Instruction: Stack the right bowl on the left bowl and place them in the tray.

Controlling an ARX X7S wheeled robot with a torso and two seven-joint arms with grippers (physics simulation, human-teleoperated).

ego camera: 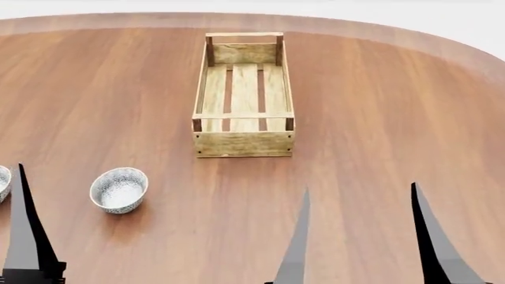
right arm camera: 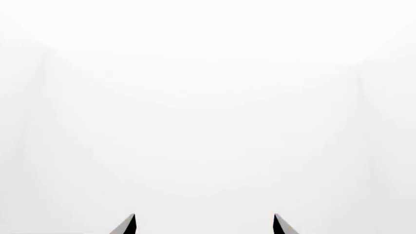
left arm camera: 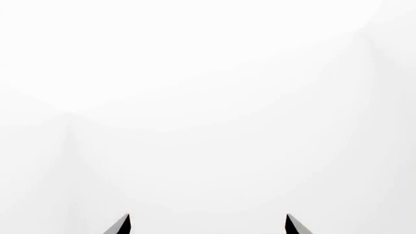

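The tray (ego camera: 243, 97) sits toward the far middle of the wooden table (ego camera: 379, 118) in my head view, its long axis running away from me, three pale slats showing on its floor, low plank sides all round and dark posts at the corners; nothing lies inside it. Nearer to me and off to the left stands the right bowl (ego camera: 119, 189), a small speckled grey-white dish, upright, well apart from the tray and resting on bare wood. At the very left edge of the head view I see only a sliver of the left bowl (ego camera: 3, 182) — the same speckled rim, cut off by the frame, close beside the first bowl but not touching it. The two bowls are not stacked and neither is in the tray. My left gripper (ego camera: 23, 231) shows as one dark pointed finger rising at the lower left, just beside that sliver of bowl in the picture; in the left wrist view its two fingertips stand wide apart with nothing between them, against plain white. My right gripper (ego camera: 359, 236) rises at the lower right of the head view as two dark tapering fingers — spread, gripping nothing, with bare table between them. The right wrist view likewise shows two separated tips and only white beyond.
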